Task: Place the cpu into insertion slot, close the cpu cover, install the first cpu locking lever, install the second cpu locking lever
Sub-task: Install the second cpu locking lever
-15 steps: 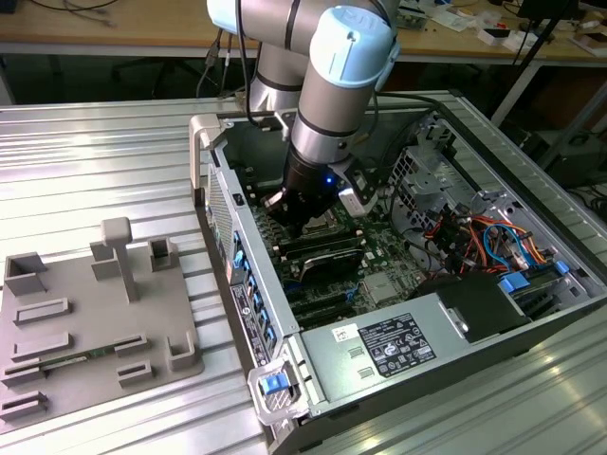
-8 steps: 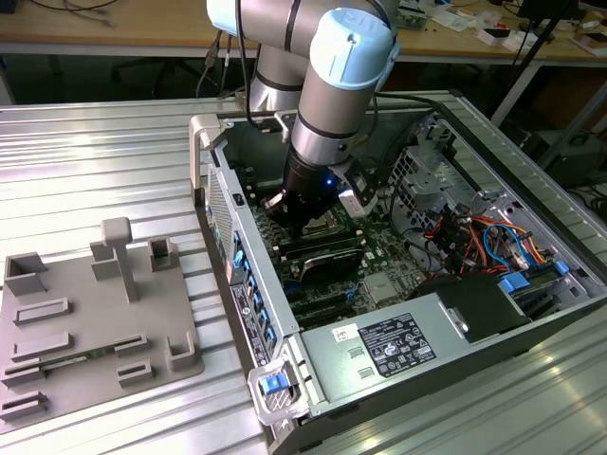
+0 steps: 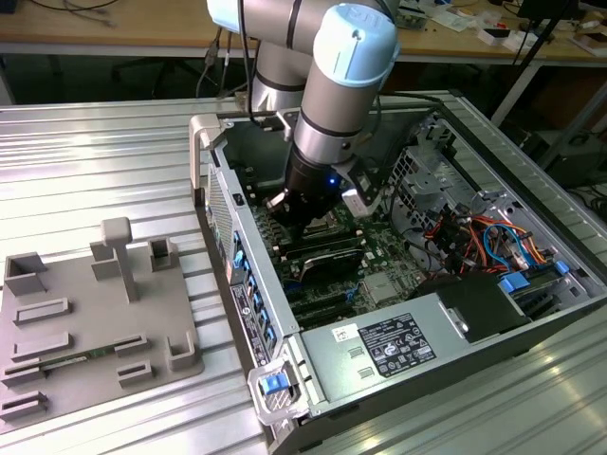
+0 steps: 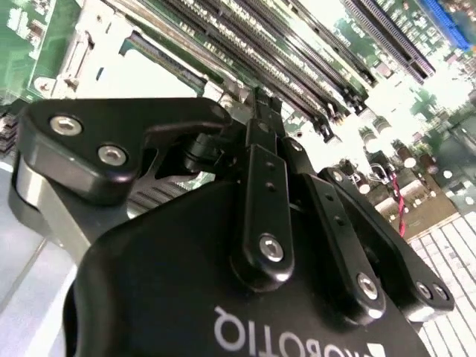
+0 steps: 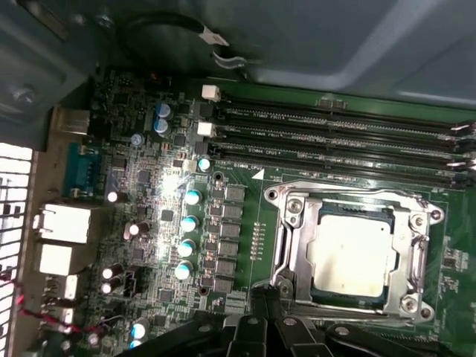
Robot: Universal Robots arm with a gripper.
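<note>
- The cpu (image 5: 349, 256) lies flat in the insertion slot (image 5: 297, 294), its silver top showing through the cut-out of the cpu cover (image 5: 291, 238), which lies down over it; whether the locking levers are hooked I cannot tell.
- The end effector (image 4: 260, 119) hangs low inside the open computer case (image 3: 313, 346), fingers (image 4: 262, 201) pressed together with nothing between them, the tip at the socket's edge, likely to work the frame.
- Room is tight: long memory slots (image 5: 342, 137) run just beside the socket, capacitors (image 5: 190, 223) stand near, and the case wall (image 3: 248, 313) hems the arm.
</note>
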